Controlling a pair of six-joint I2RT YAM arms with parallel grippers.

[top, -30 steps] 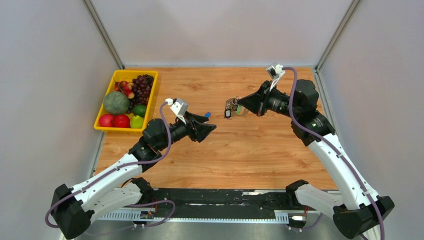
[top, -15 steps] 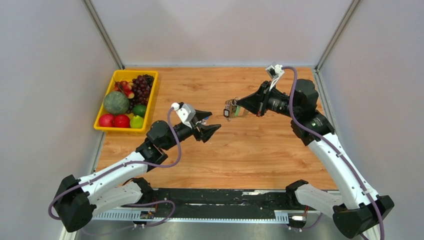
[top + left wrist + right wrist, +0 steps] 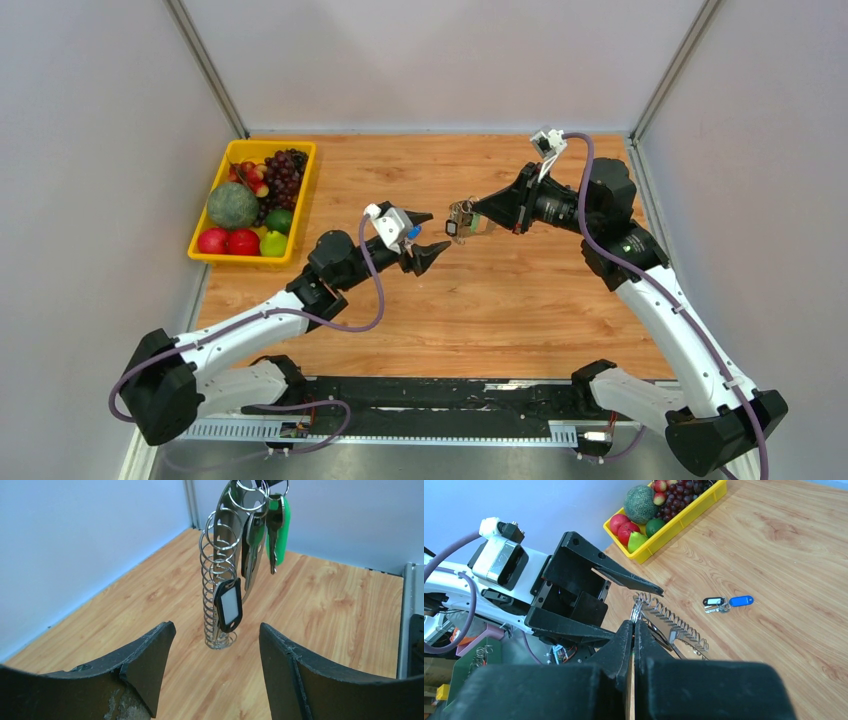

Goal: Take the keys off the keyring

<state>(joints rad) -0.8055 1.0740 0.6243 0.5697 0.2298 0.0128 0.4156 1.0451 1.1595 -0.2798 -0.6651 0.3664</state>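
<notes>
**Right pincer** (image 3: 477, 212): the fingers are together, clamped on the top of the keyring (image 3: 220, 580), and hold it in the air above the desk (image 3: 500, 300). The keyring hangs down as a coil of silvery wire loops. On it you can see a black-and-white key (image 3: 228, 605) tag low on the coil, plain metal keys (image 3: 255, 545) higher up, and the green tag (image 3: 278, 530) behind those.

**Left pincer** (image 3: 216, 630): the fingers are apart and hold nothing. It points at the keyring from the left, with the coil's lower end just ahead of the gap between the fingers. The coil does not sit inside that gap.

**Off the ring**: a blue key (image 3: 741, 600) tag and a second black-and-white key (image 3: 713, 601) tag lie together with small keys on the desk, near the left pincer. A yellow tray (image 3: 304, 200) of fruit stands at the far left of the desk, well apart from both pincers.
</notes>
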